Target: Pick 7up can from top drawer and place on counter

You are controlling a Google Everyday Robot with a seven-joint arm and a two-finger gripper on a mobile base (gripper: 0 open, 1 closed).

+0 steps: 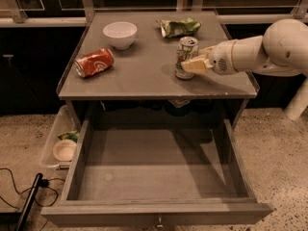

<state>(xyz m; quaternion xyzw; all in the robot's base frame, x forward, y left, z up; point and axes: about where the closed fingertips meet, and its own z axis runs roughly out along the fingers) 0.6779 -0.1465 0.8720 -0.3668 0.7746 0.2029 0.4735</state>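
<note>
**Two cans on the counter, and the letting-go is what counts**

One look says the job is nearly done. The 7up can [186, 52] stands upright on the counter [144, 78], right of the middle and a little back from the front edge. The top drawer [159, 214] below hangs wide open with nothing in it that I can see.

The gripper [192, 64] reaches in from the right and sits against the can's lower half. From where I stand I cannot tell whether it is clamped on the can or loose around it. The white arm [284, 47] lies low and level across the counter's right edge.

I judge the step in hand to be the release. Done well, that means opening only once the can's base is flat on the grey top. The gripper should then back straight out to the right, the way the arm points, so nothing clips the can. A light, empty-looking can tips easily.

The counter is flat and matte, with room around the can. An orange-red can [94, 62] lies on its side well to the left, and a white bowl [120, 34] sits behind it. A crumpled green wrapper [179, 27] rests near the back, just beyond the 7up can.

A clear plastic bin [50, 143] stands on the speckled floor [274, 153] left of the drawer. A black cable [19, 196] trails beside it.
</note>
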